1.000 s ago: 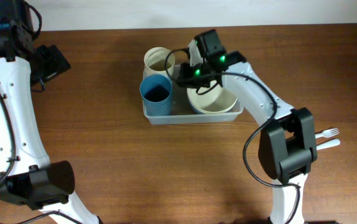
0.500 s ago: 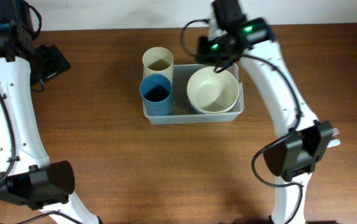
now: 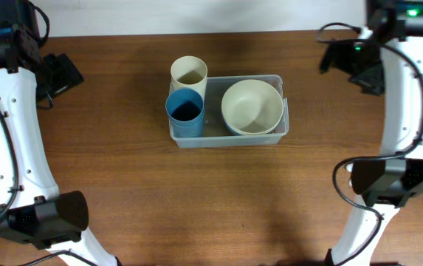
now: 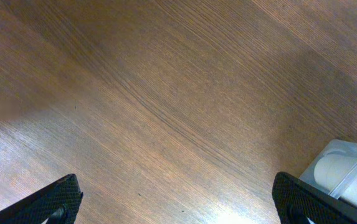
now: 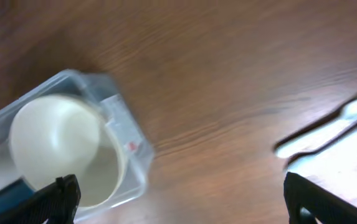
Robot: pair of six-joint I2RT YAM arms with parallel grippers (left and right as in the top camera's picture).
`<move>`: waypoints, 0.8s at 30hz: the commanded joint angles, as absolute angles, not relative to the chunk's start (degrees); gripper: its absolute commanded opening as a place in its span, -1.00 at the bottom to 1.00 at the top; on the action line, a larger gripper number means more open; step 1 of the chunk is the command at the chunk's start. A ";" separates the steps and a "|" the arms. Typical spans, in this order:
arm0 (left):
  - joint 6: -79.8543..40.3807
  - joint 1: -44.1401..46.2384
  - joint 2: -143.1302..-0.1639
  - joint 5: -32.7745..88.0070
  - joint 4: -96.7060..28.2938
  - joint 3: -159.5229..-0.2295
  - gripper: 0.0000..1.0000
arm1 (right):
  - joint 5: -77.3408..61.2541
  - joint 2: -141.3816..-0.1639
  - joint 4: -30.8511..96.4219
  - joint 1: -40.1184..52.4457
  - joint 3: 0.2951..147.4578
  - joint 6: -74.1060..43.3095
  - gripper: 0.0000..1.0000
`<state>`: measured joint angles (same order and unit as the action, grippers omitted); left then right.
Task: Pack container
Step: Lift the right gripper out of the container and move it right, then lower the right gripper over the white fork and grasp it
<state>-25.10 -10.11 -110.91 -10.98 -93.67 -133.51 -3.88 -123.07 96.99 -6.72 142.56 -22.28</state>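
Near the far edge of the brown wooden worktop, about the middle of its width, stands the clear rectangular plastic container with rounded corners. A round cream bowl, smooth and matte, fills its right half. A tall blue cup stands at its left end. A tall beige cup is at the far left corner, touching the blue one; I cannot tell if it stands inside the rim or just beside it.

The packing seems mostly done, I think. In the right wrist view two white utensils, thin and probably plastic, lie on the worktop well apart from the container; they are too blurred to name. They may be what is left to pack.

The right gripper is over the far right corner, its jaws wide and empty. The left gripper hangs near the far left corner, jaws also wide, with only wood grain between them.
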 commanded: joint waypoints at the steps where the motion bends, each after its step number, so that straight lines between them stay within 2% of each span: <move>1: -24.62 -10.28 -110.69 -11.42 -93.71 -133.97 0.99 | -2.28 -123.04 97.36 -8.73 142.43 -21.58 0.98; 6: -24.62 -10.28 -110.69 -11.40 -93.71 -133.97 1.00 | 1.56 -122.69 97.36 -9.08 136.73 -24.75 0.97; 10: -24.62 -10.28 -110.69 -11.40 -93.71 -133.97 0.99 | 9.93 -118.63 97.36 -9.78 125.95 -41.17 0.97; 15: -24.62 -10.28 -110.69 -11.40 -93.71 -133.97 0.99 | 13.02 -111.85 97.19 -11.38 116.97 -52.66 0.98; 24: -24.62 -10.28 -110.69 -11.40 -93.71 -133.97 0.99 | 13.23 -109.12 88.38 -13.89 102.80 -53.45 0.99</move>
